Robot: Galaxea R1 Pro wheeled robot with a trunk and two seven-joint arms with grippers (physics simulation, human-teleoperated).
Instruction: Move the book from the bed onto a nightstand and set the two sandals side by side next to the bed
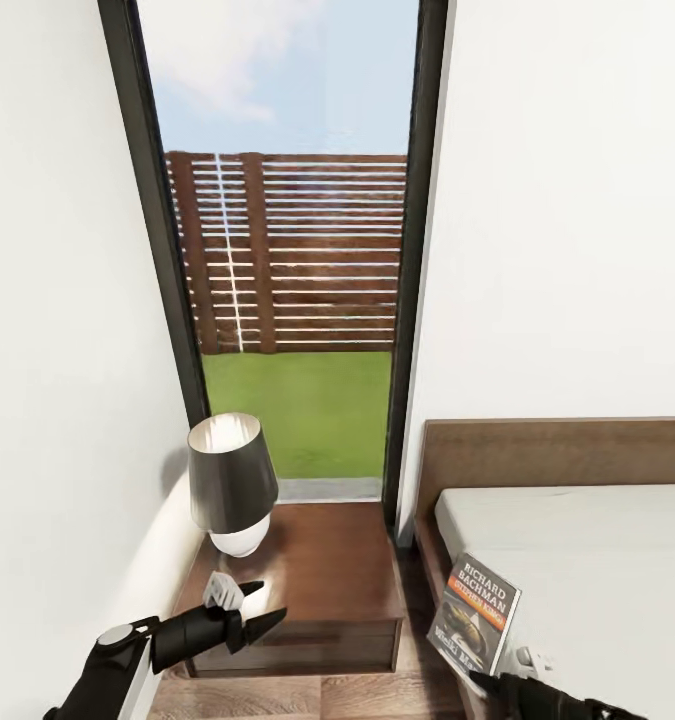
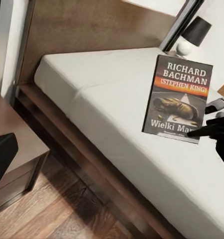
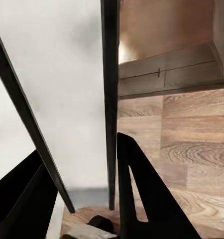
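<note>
Book lifted off mattress, upright, pinched at lower corner by right gripper; hangs over bed edge nearest nightstand. Right wrist view: cover edge-on between black fingers, held well apart by it. Left gripper spread, empty, hovering at nightstand front edge, below lamp. Sandals unsighted.

Risks, judged: corner hold on paperback, so likely pivot or slip mid-carry into floor gap between bed and nightstand. Lamp crowds nightstand's wall side; wide swing may clip shade. Left gripper parked in landing zone, possible collision.
</note>
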